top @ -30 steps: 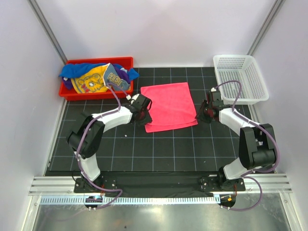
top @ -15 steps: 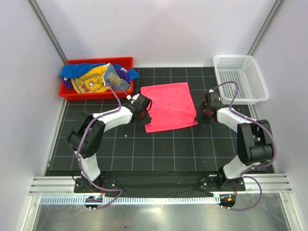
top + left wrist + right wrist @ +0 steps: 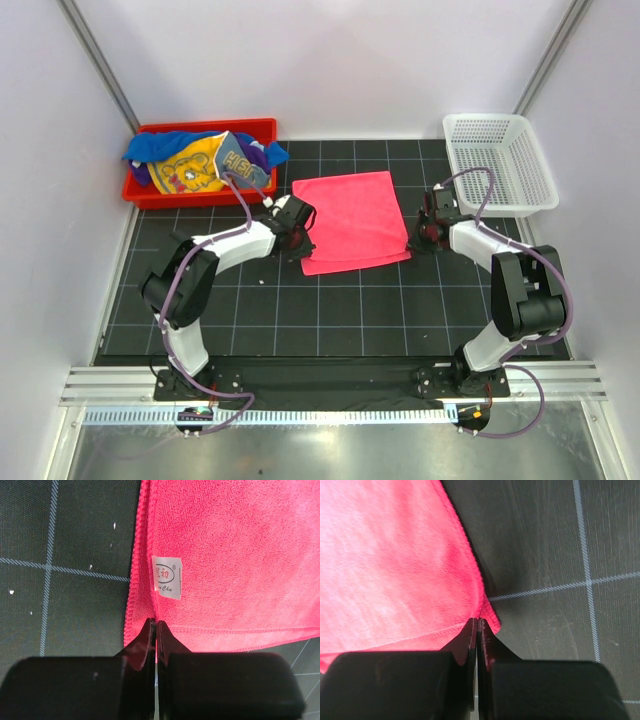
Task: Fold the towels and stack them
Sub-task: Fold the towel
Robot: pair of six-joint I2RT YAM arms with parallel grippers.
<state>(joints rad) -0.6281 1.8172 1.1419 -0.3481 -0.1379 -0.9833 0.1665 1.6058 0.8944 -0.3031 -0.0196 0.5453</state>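
- The pink towel (image 3: 352,222) lies doubled over in the middle of the dark gridded surface (image 3: 330,310), between the two arms and a little toward the far side.
- The other towels (image 3: 195,160), blue, yellow and purple, sit in a heap in the red bin (image 3: 150,197) at the far left. The white basket (image 3: 530,190) stands at the far right.
- The left pincer (image 3: 154,625) is low on the surface at the towel's near left corner. Its jaws are together with the pink hem nipped between the tips, just near of the small white label (image 3: 166,577).
- The right pincer (image 3: 478,622) is at the near right corner. Its jaws are likewise pressed together, and the rounded corner of the cloth runs in between the tips.
- Neither corner looks raised off the surface in the overhead view, so the cloth appears gripped but not lifted.
- Judged from this, the step in hand is a fold of the pink towel, with both near corners just taken. Stacking has not begun, and the heap in the bin waits its turn.
- The next move calls for both arms to rise together, carry the near edge across to the far edge and lay it down square on it.
- The two corners should travel at an even height and stay the same width apart, so the cloth neither sags nor twists.
- A thin pinch on a hem may slip, so a slow lift seems wise.
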